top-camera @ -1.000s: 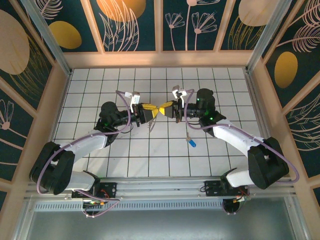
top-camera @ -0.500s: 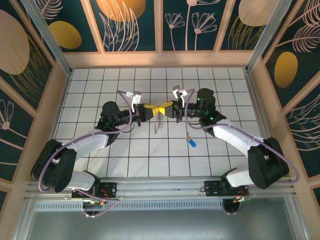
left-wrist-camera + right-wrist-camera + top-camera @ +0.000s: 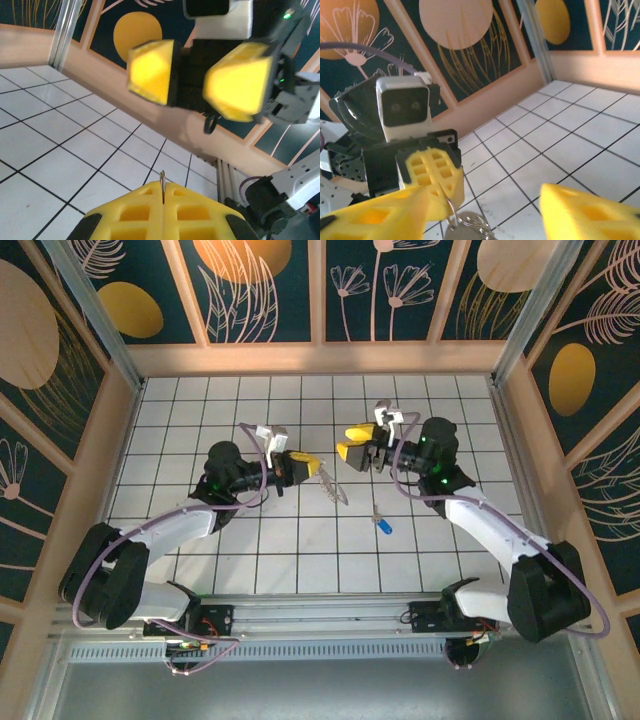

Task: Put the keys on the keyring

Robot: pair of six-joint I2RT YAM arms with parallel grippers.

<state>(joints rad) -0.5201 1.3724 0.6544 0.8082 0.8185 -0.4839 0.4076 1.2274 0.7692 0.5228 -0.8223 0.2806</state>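
Top external: tiled table [image 3: 300,550], floral walls [image 3: 260,290]

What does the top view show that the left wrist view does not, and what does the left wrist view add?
Top view: the blue key lying on the tiled table, and the keyring hanging whole from the left claw. Left wrist view: a thin edge of the keyring pinched between that claw's shut yellow fingers. Both: the right claw open, empty, facing the left one.
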